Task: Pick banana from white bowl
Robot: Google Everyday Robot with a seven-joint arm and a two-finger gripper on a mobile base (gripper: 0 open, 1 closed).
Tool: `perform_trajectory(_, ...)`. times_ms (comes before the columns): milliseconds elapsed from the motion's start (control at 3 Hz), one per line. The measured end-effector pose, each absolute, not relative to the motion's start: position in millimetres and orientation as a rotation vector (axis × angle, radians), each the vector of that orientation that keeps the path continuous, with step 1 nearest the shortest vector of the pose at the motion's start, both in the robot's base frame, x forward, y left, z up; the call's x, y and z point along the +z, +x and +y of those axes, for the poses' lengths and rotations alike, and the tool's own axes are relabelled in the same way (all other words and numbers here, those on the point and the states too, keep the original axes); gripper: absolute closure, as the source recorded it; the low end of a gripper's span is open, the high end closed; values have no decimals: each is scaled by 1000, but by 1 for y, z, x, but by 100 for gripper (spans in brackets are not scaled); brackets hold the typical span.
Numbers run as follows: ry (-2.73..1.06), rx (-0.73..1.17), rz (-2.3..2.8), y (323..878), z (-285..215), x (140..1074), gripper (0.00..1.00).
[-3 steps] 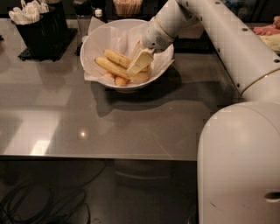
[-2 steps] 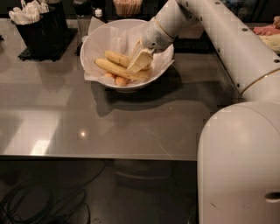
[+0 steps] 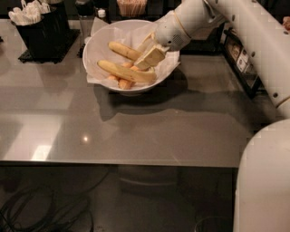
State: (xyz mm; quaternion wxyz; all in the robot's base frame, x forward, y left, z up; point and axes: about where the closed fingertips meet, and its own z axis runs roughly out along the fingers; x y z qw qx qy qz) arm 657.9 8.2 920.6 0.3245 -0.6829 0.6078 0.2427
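The white bowl [image 3: 97, 43], lined with crumpled white paper, stands at the back of the grey table. Two bananas lie in it. The shorter, thicker banana [image 3: 122, 49] is the upper one. The longer, slimmer banana [image 3: 126, 71] lies below it, across some orange pieces [image 3: 124, 83]. My gripper [image 3: 147, 58] reaches into the bowl from the right. It is shut on the right end of the shorter banana and holds it slightly above the longer one. That end is hidden by the fingers [image 3: 153, 56].
A black holder [image 3: 43, 29] with white packets stands at the back left. A dark bottle [image 3: 86, 16] and a basket of sticks [image 3: 131, 7] are behind the bowl. My white arm [image 3: 244, 31] spans the right side. The table's front edge [image 3: 118, 162] runs across the view, with cables on the floor below.
My gripper has risen slightly up and to the right in the bowl. The shorter banana has come up with it, away from the longer one.
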Motion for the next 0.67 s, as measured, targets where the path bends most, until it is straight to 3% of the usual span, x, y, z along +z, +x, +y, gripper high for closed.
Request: perform_trajectory(667, -1607, 727, 1242, 561, 7, 992, 100)
